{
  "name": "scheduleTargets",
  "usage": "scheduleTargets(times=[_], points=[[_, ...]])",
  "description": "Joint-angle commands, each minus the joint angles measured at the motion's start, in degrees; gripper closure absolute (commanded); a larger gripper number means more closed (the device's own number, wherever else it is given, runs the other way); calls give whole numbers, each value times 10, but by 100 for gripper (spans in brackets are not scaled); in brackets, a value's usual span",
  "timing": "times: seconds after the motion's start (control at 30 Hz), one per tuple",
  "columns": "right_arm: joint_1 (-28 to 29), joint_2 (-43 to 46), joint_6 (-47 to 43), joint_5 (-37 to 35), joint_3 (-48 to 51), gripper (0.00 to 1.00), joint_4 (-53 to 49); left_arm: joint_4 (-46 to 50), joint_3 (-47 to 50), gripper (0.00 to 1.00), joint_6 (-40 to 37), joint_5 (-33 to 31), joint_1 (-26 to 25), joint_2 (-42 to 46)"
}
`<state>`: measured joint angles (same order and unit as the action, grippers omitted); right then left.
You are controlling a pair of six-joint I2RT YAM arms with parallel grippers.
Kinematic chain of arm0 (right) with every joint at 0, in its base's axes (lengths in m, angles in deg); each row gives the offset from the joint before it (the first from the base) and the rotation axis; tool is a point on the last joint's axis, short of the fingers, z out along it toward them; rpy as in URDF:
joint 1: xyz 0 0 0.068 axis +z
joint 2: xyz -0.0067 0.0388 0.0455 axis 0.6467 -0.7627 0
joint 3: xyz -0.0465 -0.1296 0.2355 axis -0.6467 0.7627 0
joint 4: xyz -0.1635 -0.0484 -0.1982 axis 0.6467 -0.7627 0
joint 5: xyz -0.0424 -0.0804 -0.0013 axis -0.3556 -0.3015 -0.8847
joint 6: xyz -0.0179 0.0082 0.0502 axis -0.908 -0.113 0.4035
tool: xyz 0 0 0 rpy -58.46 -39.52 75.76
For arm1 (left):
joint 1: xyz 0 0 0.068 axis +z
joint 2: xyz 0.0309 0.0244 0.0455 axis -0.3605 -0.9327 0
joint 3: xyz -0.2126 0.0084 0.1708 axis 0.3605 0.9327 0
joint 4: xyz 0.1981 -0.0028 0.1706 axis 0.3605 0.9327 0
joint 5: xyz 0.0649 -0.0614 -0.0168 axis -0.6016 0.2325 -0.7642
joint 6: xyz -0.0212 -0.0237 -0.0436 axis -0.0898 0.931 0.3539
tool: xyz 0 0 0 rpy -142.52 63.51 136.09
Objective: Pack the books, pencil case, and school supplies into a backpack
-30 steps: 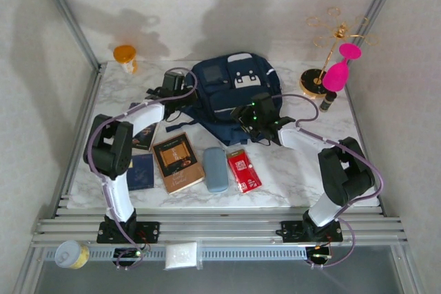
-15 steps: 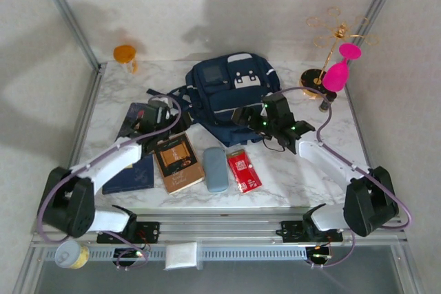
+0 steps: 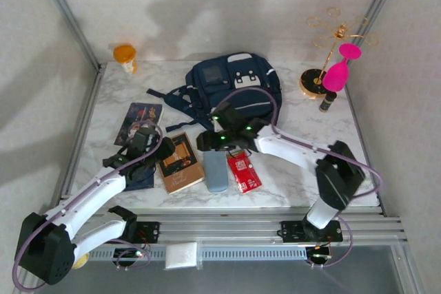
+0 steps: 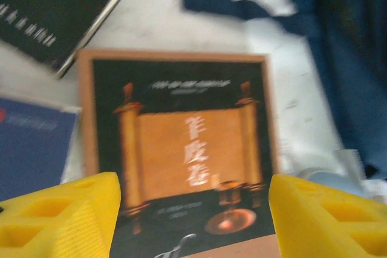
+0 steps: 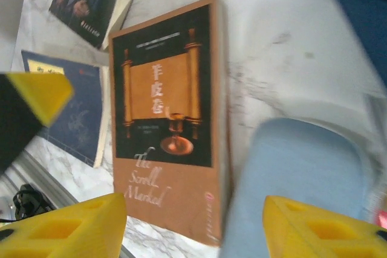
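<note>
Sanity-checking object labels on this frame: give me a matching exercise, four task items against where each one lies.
Items:
1. tan book
2. pencil case
3. red packet
4. backpack

Places:
A. farthest back, behind the others
B. between the tan book and the red packet
C. right end of the near row
D. directly left of the pencil case

Pairs: 1-D, 2-B, 3-C, 4-A
</note>
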<state>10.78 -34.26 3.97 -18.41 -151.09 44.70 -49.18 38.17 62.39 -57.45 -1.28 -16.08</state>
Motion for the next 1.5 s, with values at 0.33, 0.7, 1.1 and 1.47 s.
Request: scheduleTargets(times=[0.33,0.7,1.1,1.47], points=[[16,-244,-51,-19,-249,33,-119,-38,89,44,8,15,3,-46],[12,-333,-44,-26,-333,26,-166,-96,102,54,1,36,5,-97],[26,-295,-37,100,-284,31,-124,-86,98,61,-16,-15,16,-157],[14,-194,-34,135,-227,39,-98,-79,98,60,-16,-40,19,-151]])
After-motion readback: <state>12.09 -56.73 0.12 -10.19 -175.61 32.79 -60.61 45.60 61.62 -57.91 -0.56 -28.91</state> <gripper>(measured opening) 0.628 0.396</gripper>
